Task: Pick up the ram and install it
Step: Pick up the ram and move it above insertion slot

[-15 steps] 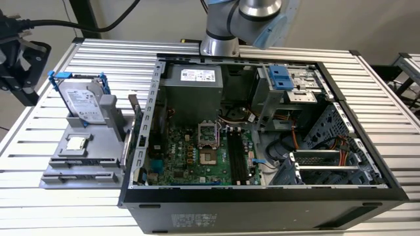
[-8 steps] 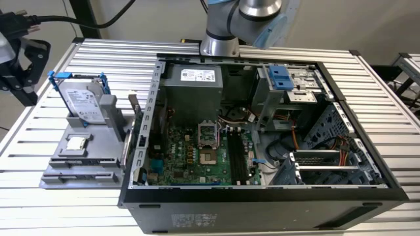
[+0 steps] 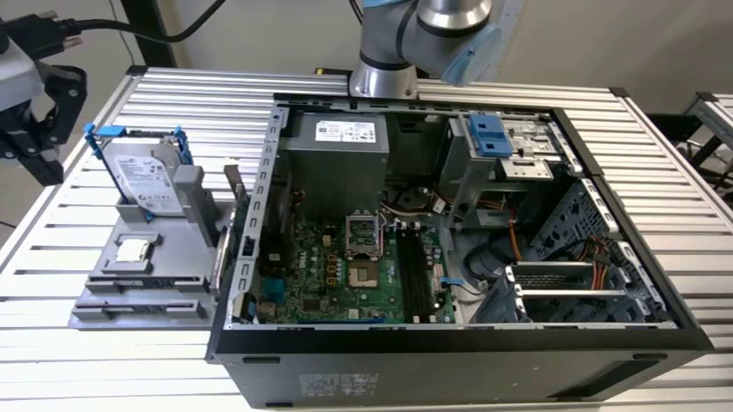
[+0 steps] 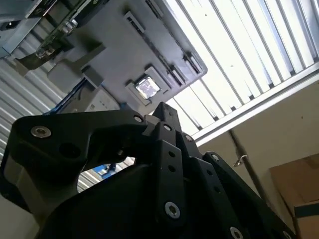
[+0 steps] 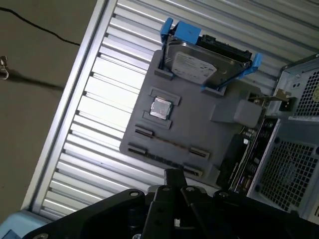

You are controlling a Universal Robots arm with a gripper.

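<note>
The end effector [image 5: 174, 173] hangs well above the slatted metal bench [image 5: 99, 99], its black fingers pressed together tip to tip in both wrist views. Just beyond the tips lies a grey tray [image 5: 199, 129]. In the tray's row closest to the end effector, a thin dark strip stands on edge between two end clips. This looks like the ram [image 5: 164, 161], though it is too slim to be sure of. It sits in the tray, apart from the fingers. A second, fainter line runs parallel just behind it. Farther along the tray a small square silver chip [image 5: 160, 107] rests in its own recess. Behind that, a hard drive [image 5: 199, 62] in a blue frame leans upright at the tray's far end. A green circuit card [image 5: 249, 149] with a metal bracket stands on edge along the side of the tray that faces the computer case [image 3: 458, 360]. In the exterior view the case lies open on the bench, to the exterior view's right of the tray. The motherboard [image 3: 332, 275] is exposed inside it, and its long black slots [image 3: 414, 275] run side by side near the middle. At the far edge of the bench, behind the case, the arm [image 3: 384, 77] rises from its base.
</note>
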